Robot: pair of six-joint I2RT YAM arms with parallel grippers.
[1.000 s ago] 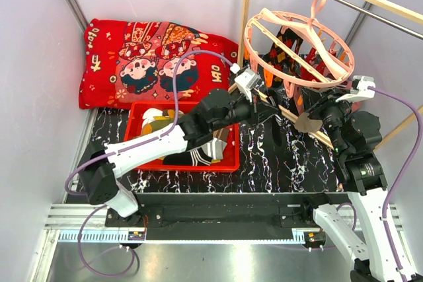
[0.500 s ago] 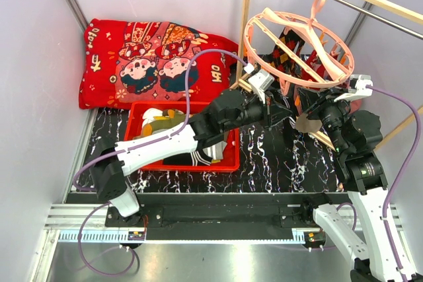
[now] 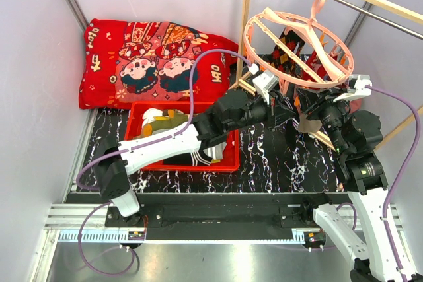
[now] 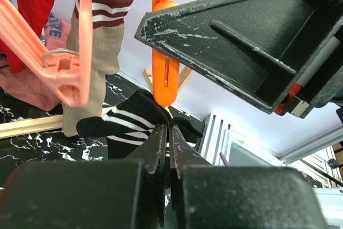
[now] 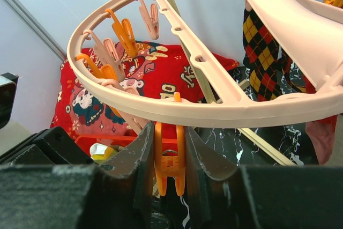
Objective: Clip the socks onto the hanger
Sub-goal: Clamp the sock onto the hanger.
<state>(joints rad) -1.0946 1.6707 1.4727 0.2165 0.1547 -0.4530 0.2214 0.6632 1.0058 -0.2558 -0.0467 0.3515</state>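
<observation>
The left claw [image 4: 167, 128] is pressed together on a black fabric sock with white stripes [image 4: 126, 124], holding it up so the cloth meets the lower tip of an orange plastic clip [image 4: 165, 73]. The right claw [image 5: 170, 148] pinches that clip from both sides, just under the rim of the round pale-pink plastic ring hanger [image 5: 214, 112]. An argyle sock [image 5: 262, 41] is already hanging at the ring's far side, and more socks lie in a red plastic basket [image 3: 225, 165] on the black marbled desk [image 3: 277, 170].
</observation>
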